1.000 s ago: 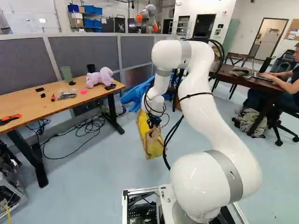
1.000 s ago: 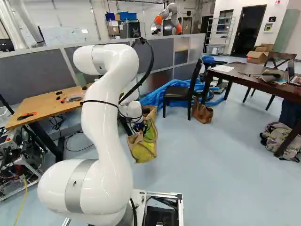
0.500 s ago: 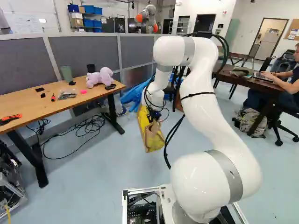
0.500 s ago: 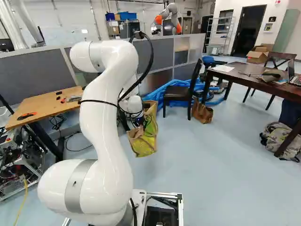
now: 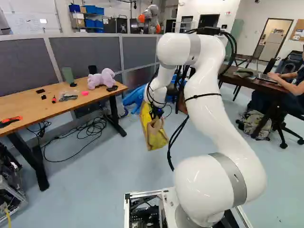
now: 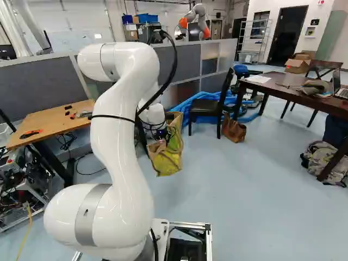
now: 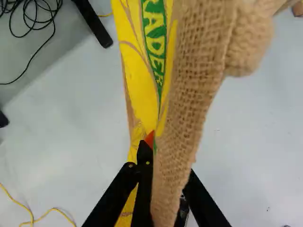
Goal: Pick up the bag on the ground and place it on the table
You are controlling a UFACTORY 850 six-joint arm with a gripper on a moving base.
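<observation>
The gripper [image 5: 156,113] is small and dark at the arm's end in the left base view, at the top of the yellow and tan bag [image 5: 156,137]. In the right base view the bag [image 6: 167,159] hangs beside the arm, tilted. Seen from the wrist, the gripper [image 7: 155,143] is shut on the bag [image 7: 142,80]; a burlap strip passes over the fingers and covers most of one. One orange pad [image 7: 149,139] shows against the yellow side. A light wooden table [image 5: 42,105] stands at the left of the left base view.
On the wooden table lie a purple plush toy [image 5: 101,79], a pink item and tools. Cables [image 5: 90,129] lie beneath it. Beyond the bag are blue hoses and a black chair [image 6: 209,106]. A dark table [image 6: 293,87] stands right, a backpack [image 6: 326,160] beside it. Another robot [image 6: 194,22] is far back.
The arm has risen and the bag has come up with it, swaying and turning slightly. The base has not moved.
</observation>
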